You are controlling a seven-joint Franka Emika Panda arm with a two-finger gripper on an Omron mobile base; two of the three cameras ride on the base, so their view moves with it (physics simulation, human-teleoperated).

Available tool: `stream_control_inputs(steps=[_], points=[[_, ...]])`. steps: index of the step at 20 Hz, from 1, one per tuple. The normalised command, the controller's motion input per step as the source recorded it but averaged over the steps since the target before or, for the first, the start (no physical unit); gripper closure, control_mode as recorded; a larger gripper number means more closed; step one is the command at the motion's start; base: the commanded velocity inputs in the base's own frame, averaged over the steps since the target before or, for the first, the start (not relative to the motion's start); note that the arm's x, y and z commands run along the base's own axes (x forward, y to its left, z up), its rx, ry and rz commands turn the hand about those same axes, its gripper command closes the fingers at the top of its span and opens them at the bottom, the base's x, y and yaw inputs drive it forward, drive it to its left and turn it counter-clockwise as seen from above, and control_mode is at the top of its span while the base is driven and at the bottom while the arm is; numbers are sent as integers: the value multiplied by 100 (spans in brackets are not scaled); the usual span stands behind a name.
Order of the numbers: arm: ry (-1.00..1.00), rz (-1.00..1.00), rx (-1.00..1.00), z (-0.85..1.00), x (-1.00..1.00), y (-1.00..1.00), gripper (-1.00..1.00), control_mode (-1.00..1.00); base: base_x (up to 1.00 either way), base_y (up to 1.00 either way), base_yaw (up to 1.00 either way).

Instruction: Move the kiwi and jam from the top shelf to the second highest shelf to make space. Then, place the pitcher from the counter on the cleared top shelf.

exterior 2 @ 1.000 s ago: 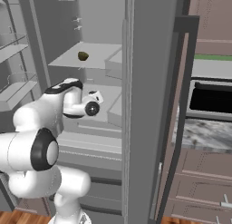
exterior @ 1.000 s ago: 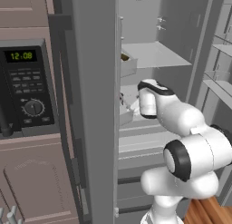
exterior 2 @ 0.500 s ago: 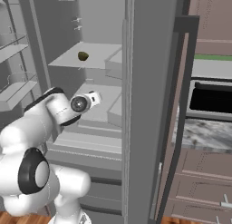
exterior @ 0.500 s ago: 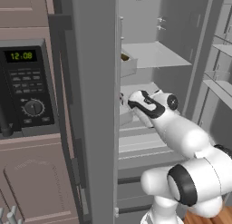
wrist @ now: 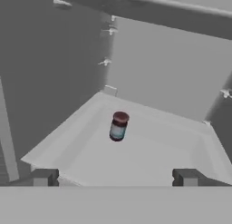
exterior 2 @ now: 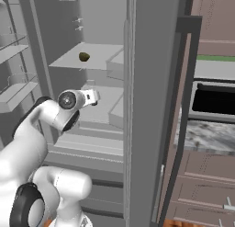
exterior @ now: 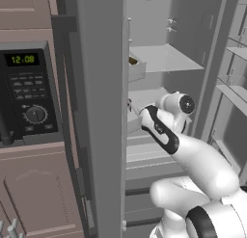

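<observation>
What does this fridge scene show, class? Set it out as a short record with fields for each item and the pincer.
kiwi: lying on the top shelf
jam: upright on the second highest shelf, untouched
pincer: open, empty, fingertips short of the jam
fridge door: open
microwave: clock reads 12:08

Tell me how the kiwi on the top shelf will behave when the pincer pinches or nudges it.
The kiwi looks small and rounded, so a nudge would probably roll it across the flat top shelf. It sits loose with nothing against it, so it may skid from closing fingers. Being so small, it is likely light and leaves little surface to pinch.
</observation>
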Motion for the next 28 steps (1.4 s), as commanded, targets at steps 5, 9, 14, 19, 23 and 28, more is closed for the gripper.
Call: stream_control_inputs(steps=[5, 9, 14, 19, 23, 28], points=[[0, -13, 14, 50, -1, -1, -100, -100, 0, 0, 0], [0, -14, 12, 48, 0, 0, -100, -100, 0, 0, 0], [0, -15, 12, 48, 4, 0, -100, -100, 0, 0, 0], [-1, -12, 14, 51, 23, 0, -100, -100, 0, 0, 0], [0, -3, 8, 45, 23, 0, -100, -100, 0, 0, 0], [0, 1, 5, 20, 35, 0, -100, -100, 0, 0, 0]])
